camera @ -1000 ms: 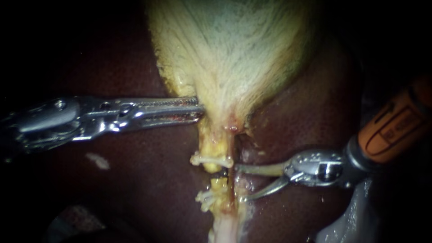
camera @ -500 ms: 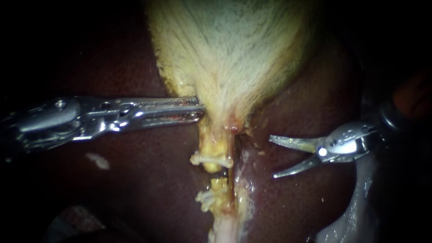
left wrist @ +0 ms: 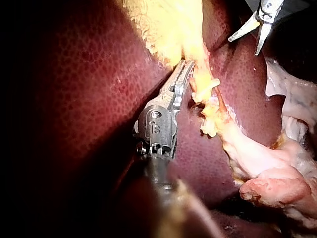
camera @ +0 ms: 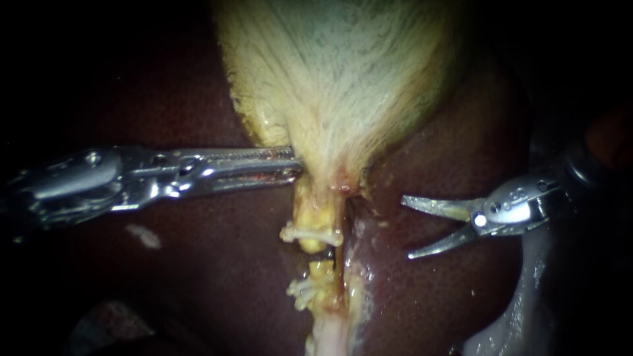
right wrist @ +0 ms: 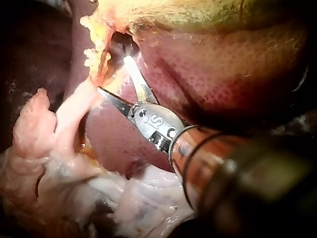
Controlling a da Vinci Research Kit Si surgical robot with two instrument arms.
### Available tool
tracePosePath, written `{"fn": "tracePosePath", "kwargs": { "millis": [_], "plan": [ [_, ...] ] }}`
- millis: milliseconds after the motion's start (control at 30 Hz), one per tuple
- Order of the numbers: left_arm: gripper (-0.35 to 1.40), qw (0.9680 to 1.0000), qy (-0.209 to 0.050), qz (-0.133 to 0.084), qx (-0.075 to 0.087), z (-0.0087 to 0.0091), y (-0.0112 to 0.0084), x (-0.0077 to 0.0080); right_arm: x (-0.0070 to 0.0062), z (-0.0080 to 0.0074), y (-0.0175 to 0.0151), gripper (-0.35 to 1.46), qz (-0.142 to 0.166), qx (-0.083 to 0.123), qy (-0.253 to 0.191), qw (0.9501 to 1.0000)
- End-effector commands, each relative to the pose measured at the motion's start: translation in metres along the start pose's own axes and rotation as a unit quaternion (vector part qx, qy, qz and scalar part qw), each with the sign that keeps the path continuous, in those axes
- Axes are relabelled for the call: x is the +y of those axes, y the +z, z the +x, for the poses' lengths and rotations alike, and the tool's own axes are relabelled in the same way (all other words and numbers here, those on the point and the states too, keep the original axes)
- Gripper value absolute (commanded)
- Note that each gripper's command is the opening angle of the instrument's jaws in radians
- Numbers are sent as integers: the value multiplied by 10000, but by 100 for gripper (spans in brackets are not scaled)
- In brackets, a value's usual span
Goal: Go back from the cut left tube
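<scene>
So the cut left tube sits dead centre of the endoscope view, just below the gallbladder. It's split into two yellowish stumps with a dark gap between them. An upper clip sits on the stump nearer the gallbladder, and a lower clip on the other one. My right instrument is at the right of the frame, jaws spread wide and holding nothing, clear of the tube with bare liver around it. My left instrument comes in from the left, and its jaws are pinching the gallbladder's narrow lower end, right above the stumps. My read on the tube is that it's soft, wet and slippery with no stiffness at all, and those stumps look like they'd tear or shed a clip if nudged. I wouldn't grab it. If I had to, I'd take the thicker tissue above the upper clip, never the cut ends or the clips themselves. Backing off straight to the right looks safest.
</scene>
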Motion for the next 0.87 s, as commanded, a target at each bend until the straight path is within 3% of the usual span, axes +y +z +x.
{"fn": "tracePosePath", "kwargs": {
  "millis": [33,233,867],
  "plan": [
    [5,10000,-20,8,18,3,2,-2,0,0,0,143,1,1,-15,10000],
    [5,10000,-6,57,74,13,9,-10,1,-1,1,143,-1,-1,-75,10000],
    [5,9999,-27,69,74,15,12,-11,-1,-1,2,143,67,24,-135,9999]
  ]
}}
